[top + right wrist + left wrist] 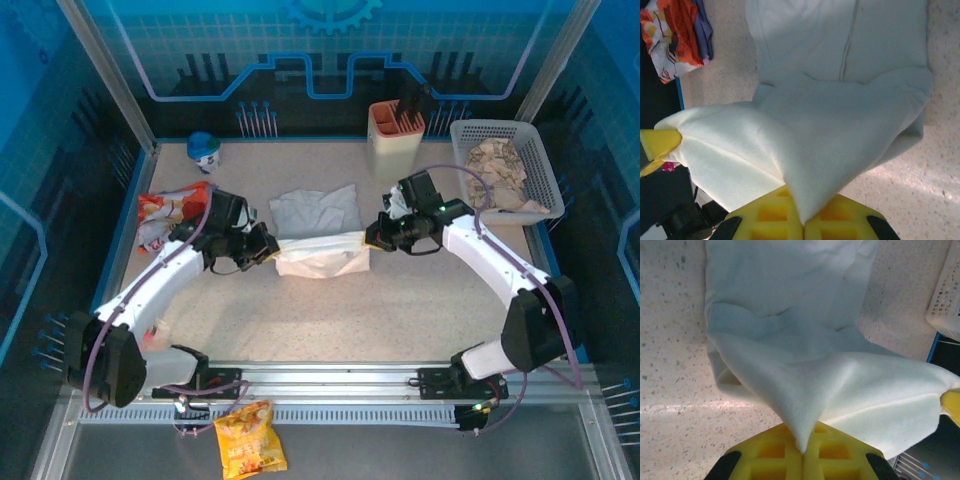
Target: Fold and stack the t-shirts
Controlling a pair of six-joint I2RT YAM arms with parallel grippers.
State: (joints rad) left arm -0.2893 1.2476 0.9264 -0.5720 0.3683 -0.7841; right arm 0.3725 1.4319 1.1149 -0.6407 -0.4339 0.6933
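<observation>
Left fingers [775, 452] pinch one end of a white t-shirt [322, 252], right fingers [840, 215] clamp its other end, fabric stretched between them over the worktop [400, 300]

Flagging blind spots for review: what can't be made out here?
Left gripper fingertips: left wrist view, covered by the held white fabric t-shirt.
Right gripper fingertips: right wrist view, same cloth.
Whether the crumpled grey-white cloth behind is a second shirt: top view, join under lifted fold.
</observation>
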